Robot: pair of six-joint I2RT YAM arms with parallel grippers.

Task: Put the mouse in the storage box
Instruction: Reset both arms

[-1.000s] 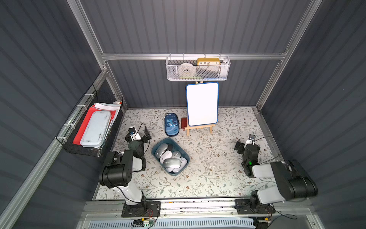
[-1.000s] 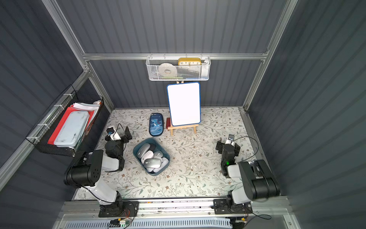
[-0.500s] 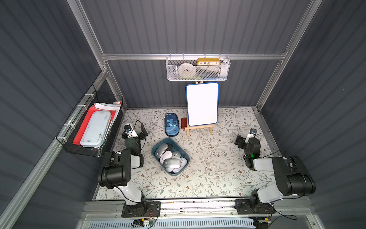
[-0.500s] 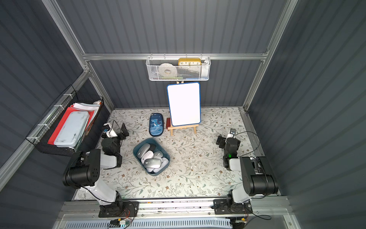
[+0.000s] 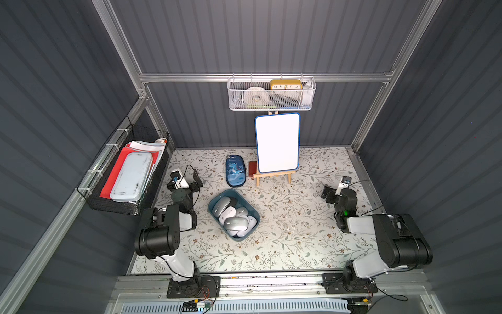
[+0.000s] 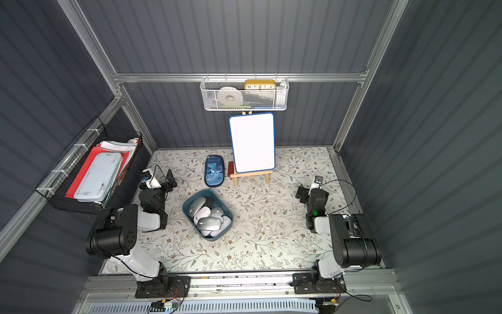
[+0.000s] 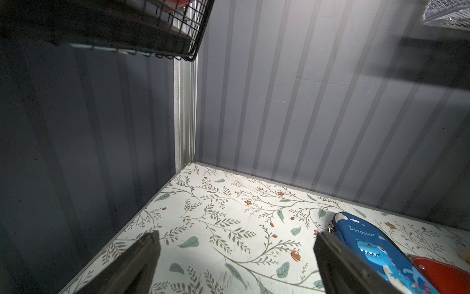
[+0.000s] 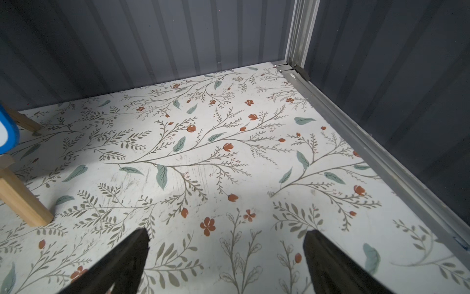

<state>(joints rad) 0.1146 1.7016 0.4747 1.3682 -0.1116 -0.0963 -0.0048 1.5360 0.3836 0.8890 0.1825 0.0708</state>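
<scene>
The dark teal storage box (image 5: 244, 237) (image 6: 220, 236) sits left of the table's middle in both top views. Several grey and white mice lie piled in it, a silver mouse (image 5: 235, 223) (image 6: 208, 223) on top. Every mouse in view is inside the box. My left gripper (image 5: 184, 182) (image 6: 159, 181) (image 7: 236, 235) hangs open and empty by the left wall, left of the box. My right gripper (image 5: 335, 190) (image 6: 307, 192) (image 8: 227, 232) is open and empty over bare floral table near the right wall.
A blue dinosaur-print case (image 5: 235, 171) (image 7: 376, 249) lies behind the box, beside a small red item (image 5: 252, 166) and a whiteboard on a wooden easel (image 5: 277, 142). A black wire basket (image 5: 127, 168) hangs on the left wall, a white mesh basket (image 5: 271, 95) on the back wall.
Both arms have stayed at their own sides. The right wrist has moved a little toward the back. Both grippers have stayed open and empty, and the box has not moved.
</scene>
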